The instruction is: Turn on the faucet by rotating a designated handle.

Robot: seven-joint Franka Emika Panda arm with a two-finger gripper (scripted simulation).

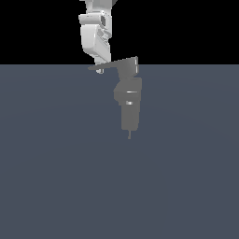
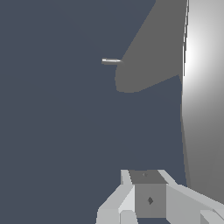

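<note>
— What does the arm look like?
— Glossy white, blocky casings stacked in rounded segments, with grey shading in the seams between them.

— And the gripper?
— In the wrist view its white angular fingers flank a grey square block that bears a small dark diamond mark.

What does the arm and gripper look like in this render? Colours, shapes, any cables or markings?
The gripper and the arm above it are glossy white with light grey shading, built of blocky, faceted segments that taper downward. In the wrist view the gripper's body shows pale angular panels around a darker grey square block bearing a small dark diamond mark. No cables, labels or sleeves show. Only the arm's lower part is in frame.
</note>
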